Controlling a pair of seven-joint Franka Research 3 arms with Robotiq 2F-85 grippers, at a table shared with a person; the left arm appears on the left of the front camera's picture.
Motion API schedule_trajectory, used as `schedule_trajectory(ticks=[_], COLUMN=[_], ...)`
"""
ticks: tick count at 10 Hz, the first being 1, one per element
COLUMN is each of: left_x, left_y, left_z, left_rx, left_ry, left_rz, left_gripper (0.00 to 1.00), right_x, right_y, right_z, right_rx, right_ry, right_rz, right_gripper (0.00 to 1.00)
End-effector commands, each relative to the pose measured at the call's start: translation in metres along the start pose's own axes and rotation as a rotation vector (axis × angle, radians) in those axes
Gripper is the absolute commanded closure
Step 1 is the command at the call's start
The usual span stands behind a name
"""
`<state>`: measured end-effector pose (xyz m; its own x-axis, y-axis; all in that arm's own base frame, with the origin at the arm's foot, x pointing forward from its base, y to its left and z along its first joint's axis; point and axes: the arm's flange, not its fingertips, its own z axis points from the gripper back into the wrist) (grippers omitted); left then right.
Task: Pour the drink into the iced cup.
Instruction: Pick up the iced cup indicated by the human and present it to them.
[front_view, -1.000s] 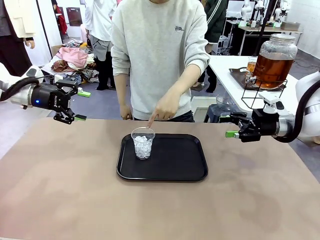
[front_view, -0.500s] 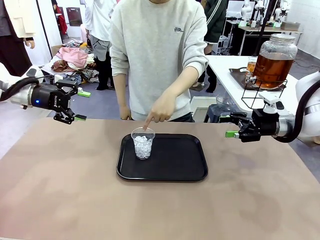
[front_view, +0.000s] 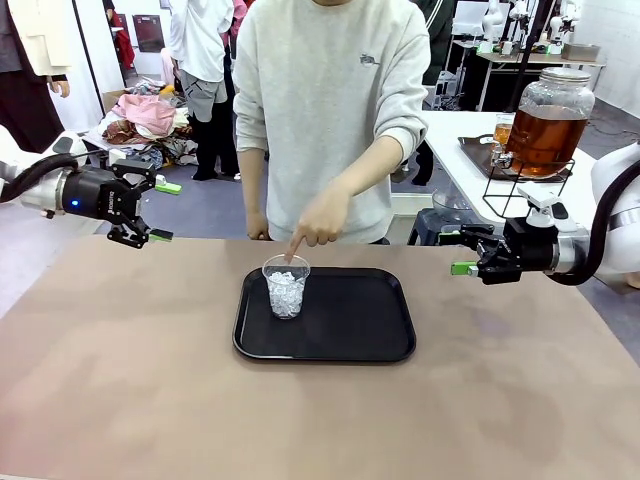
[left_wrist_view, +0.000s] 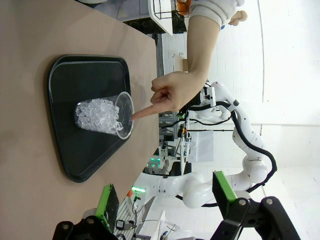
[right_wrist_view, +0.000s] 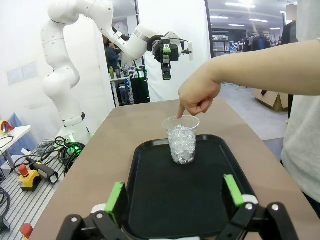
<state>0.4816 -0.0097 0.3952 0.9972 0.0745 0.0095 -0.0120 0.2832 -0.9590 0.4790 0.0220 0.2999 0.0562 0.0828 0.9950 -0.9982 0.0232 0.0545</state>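
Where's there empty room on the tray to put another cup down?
The tray is bare from the iced cup to its right rim. The table is bare left, right and in front of the tray. It's crowded at the tray's far left corner, where the person's hand points at the cup.

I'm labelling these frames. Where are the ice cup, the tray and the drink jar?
ice cup (front_view: 286, 292), front view, ice-filled wall.
tray (front_view: 360, 320), front view, bare floor right of cup.
drink jar (front_view: 548, 125), front view, amber glass belly.

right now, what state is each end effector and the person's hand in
left end effector: open, empty
right end effector: open, empty
person's hand: pointing at the iced cup, holding nothing
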Motion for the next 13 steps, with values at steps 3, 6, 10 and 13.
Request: schedule_trajectory(ticks=[3, 6, 10, 13], left_x=[0.000, 0.009, 0.008, 0.010], left_y=[0.000, -0.012, -0.022, -0.026], left_z=[0.000, -0.001, -0.004, -0.003], left_rx=[0.000, 0.026, 0.110, 0.109], left_ry=[0.000, 0.095, 0.126, 0.133], left_rz=[0.000, -0.316, -0.677, -0.623], left_gripper=[0.00, 0.00, 0.00, 0.00], right_x=[0.002, 0.002, 0.002, 0.002], right_y=[-0.001, -0.001, -0.001, -0.001], right_z=[-0.001, -0.001, -0.001, -0.001], right_rx=[-0.002, -0.002, -0.002, -0.002], right_ry=[0.001, 0.001, 0.001, 0.001], right_rz=[0.005, 0.005, 0.005, 0.005], right_gripper=[0.00, 0.00, 0.00, 0.00])
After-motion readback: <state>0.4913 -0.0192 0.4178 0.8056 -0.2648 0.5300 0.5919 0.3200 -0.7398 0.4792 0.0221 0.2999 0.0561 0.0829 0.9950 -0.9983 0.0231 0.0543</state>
